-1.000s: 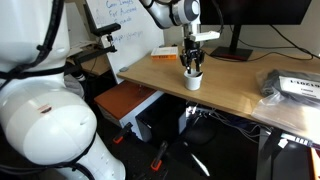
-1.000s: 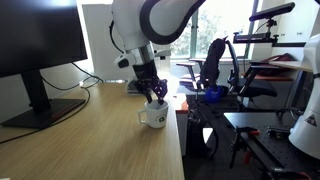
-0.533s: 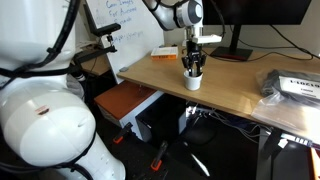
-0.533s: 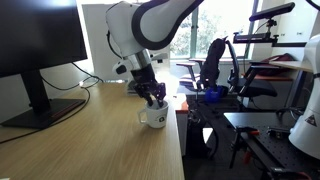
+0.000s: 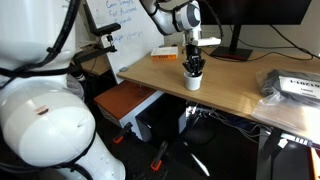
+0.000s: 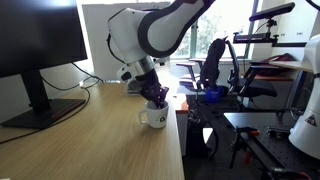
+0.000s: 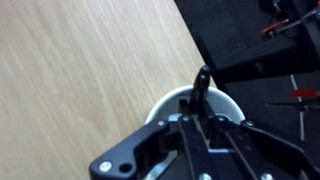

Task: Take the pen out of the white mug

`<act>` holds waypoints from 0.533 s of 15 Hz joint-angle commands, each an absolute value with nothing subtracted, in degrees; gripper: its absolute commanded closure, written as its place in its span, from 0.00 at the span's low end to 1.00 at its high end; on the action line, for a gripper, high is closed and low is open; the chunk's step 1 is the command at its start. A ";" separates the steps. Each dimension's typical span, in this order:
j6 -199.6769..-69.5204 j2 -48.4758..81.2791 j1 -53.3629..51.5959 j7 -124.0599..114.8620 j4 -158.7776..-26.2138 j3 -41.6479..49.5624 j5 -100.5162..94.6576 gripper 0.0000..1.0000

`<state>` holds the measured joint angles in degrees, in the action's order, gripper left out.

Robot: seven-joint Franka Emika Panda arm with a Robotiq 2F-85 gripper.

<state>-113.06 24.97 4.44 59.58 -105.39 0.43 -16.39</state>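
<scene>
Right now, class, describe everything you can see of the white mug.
The white mug is small, handled, cylindrical, seemingly ceramic. It stands upright on the wooden desk, close to the edge. The wrist view shows its round rim with the dark pen standing inside. The gripper sits low over its mouth; whether the jaws touch the mug cannot be told.

The mug (image 6: 153, 117) stands near the desk's (image 6: 90, 140) open edge, bare wood around it on the other sides, and the gripper (image 6: 155, 97) fills the space over its mouth. The monitor stand (image 6: 45, 105) is well apart, and so is the package (image 5: 295, 85).
</scene>
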 commanded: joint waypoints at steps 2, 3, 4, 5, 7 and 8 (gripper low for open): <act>-114.24 20.59 4.69 58.82 -108.60 -0.79 -17.96 0.96; -114.07 18.99 4.68 58.14 -109.09 -0.78 -17.76 0.96; -113.13 17.01 4.77 58.26 -109.49 -0.82 -17.37 0.96; -112.41 15.12 4.75 58.83 -109.87 -0.75 -17.47 0.96; -112.38 11.39 4.91 58.32 -110.17 -0.57 -16.04 0.96; -113.09 10.45 5.42 58.62 -109.55 -0.65 -13.01 0.96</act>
<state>-111.78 14.63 4.43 59.30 -107.56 -0.31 -16.77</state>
